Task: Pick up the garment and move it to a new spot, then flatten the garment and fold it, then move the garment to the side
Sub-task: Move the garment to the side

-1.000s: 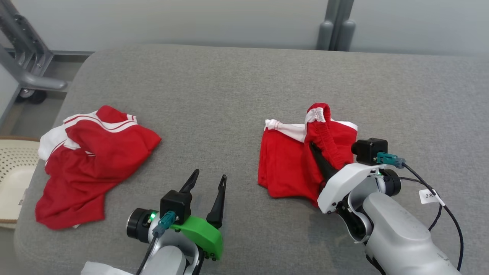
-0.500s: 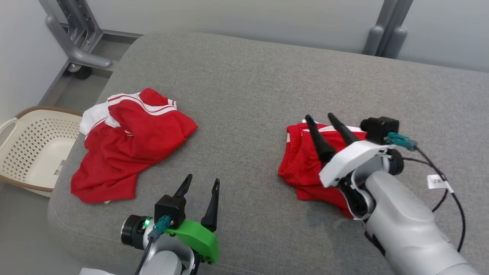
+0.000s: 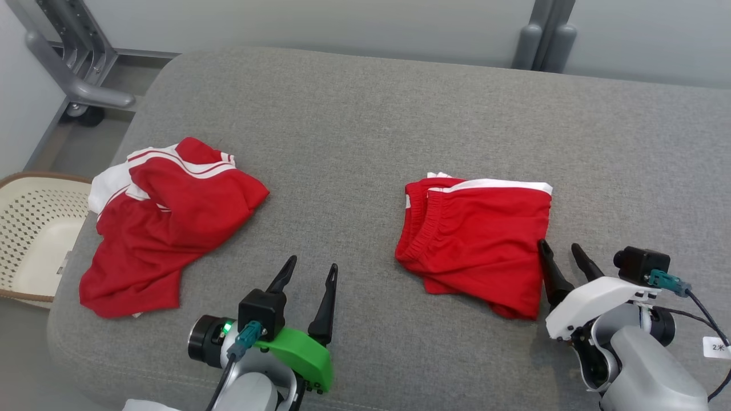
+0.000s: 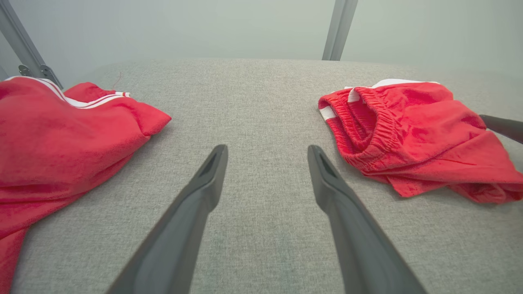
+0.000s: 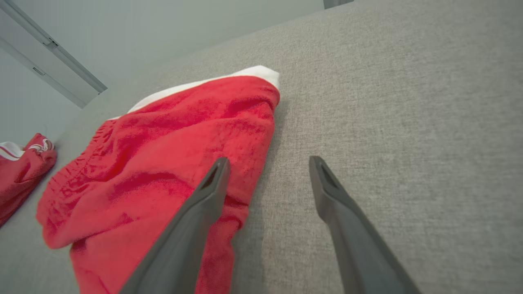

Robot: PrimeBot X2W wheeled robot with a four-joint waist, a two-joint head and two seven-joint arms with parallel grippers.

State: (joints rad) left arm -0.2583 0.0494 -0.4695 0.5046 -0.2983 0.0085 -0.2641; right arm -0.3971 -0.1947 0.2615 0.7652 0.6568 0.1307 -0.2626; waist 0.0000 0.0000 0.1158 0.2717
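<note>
The garment [image 3: 171,228], a bright red shirt with white striped trim, lies crumpled at the left of the grey cushion [image 3: 365,114]; it also shows in the left wrist view [image 4: 61,139] and, as a small patch, in the right wrist view [image 5: 20,175]. My left gripper [image 3: 313,264] stands open and empty near the front edge, to the right of the shirt, its fingers [image 4: 267,149] over bare cushion. My right gripper [image 3: 559,245] is open and empty at the right edge of a folded red piece with a white band [image 3: 480,240], one finger over its edge [image 5: 269,160].
The folded red piece [image 4: 408,126] [image 5: 171,163] lies flat right of centre. A cream perforated basket [image 3: 34,228] stands on the floor beyond the cushion's left edge. A grey metal frame [image 3: 68,74] is at the back left and two grey posts [image 3: 542,34] stand behind the cushion.
My right gripper has opened, let go of the folded red piece and drawn back to its near right edge; that piece now lies flat. The head camera shifted. The left arm kept still.
</note>
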